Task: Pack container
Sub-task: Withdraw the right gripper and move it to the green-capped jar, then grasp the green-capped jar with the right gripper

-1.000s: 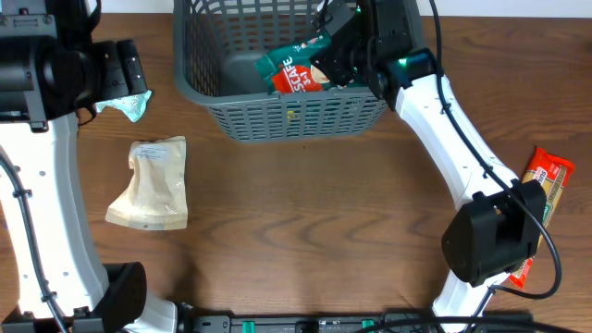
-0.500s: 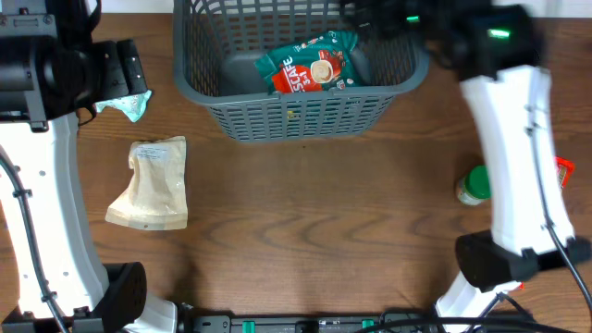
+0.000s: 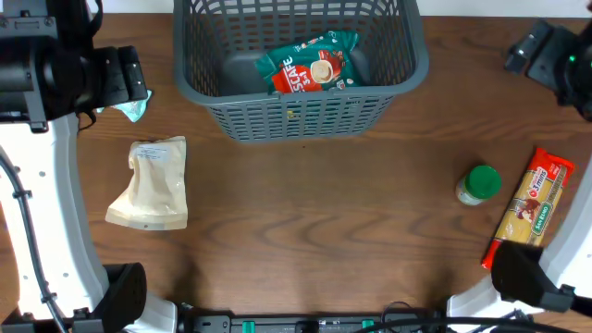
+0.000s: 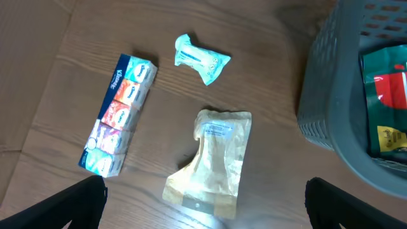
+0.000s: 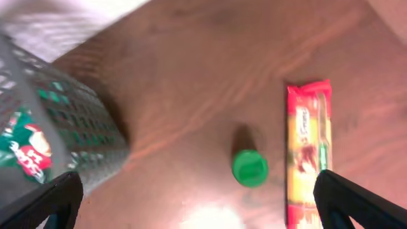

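Observation:
The grey slotted container (image 3: 305, 113) stands at the table's far middle, and it also shows in the left wrist view (image 4: 324, 95) and the right wrist view (image 5: 76, 121). A green and red coffee pouch (image 3: 310, 65) lies inside it. My left gripper (image 3: 120, 79) is open and empty, held high over a tan pouch (image 4: 213, 159), with the jaws wide apart (image 4: 206, 203). My right gripper (image 3: 546, 55) is open and empty, up at the far right, above a green-lidded jar (image 5: 250, 168) and a red and yellow pasta pack (image 5: 308, 152).
The tan pouch (image 3: 153, 180) lies left of the container. A teal wrapper (image 3: 129, 106) lies beyond it. A pack of tissues (image 4: 119, 113) lies further left. The jar (image 3: 478, 183) and the pasta pack (image 3: 529, 208) sit at the right.
My right gripper let go of the coffee pouch inside the container and swung out to the far right, uncovering the jar and pasta pack. The left arm has not moved.

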You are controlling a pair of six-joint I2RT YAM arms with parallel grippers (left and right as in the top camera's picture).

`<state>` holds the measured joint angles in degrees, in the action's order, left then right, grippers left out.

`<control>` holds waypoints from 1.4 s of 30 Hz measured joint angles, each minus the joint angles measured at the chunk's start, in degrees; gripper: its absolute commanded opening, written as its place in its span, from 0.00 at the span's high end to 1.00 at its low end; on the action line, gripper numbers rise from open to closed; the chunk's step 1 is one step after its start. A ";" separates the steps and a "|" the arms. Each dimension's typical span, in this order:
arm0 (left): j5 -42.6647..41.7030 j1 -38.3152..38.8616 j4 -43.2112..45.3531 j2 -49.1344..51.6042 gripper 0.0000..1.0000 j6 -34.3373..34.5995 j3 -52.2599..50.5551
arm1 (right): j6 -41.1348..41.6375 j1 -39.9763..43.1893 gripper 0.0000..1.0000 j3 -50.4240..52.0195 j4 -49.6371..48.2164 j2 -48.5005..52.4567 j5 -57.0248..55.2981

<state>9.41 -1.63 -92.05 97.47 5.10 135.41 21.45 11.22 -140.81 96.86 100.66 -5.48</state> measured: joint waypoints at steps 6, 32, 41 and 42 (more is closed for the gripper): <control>0.00 0.00 0.55 -5.29 0.01 0.00 -3.80 | 0.33 4.59 0.01 20.72 -0.72 -12.41 1.31; 0.00 0.00 4.50 -9.88 0.01 0.00 -16.00 | 3.04 5.44 0.01 68.83 -38.73 -6.38 2.67; 0.00 0.00 4.52 -9.88 0.01 0.00 -16.00 | 3.48 5.49 0.01 68.96 -40.74 1.09 2.05; 0.00 0.00 4.52 -9.88 0.01 0.00 -16.00 | 3.52 5.49 0.01 69.00 -40.83 1.62 2.03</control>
<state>9.41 -1.63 -87.53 87.59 5.10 119.42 24.97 16.71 -71.81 56.03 102.28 -3.44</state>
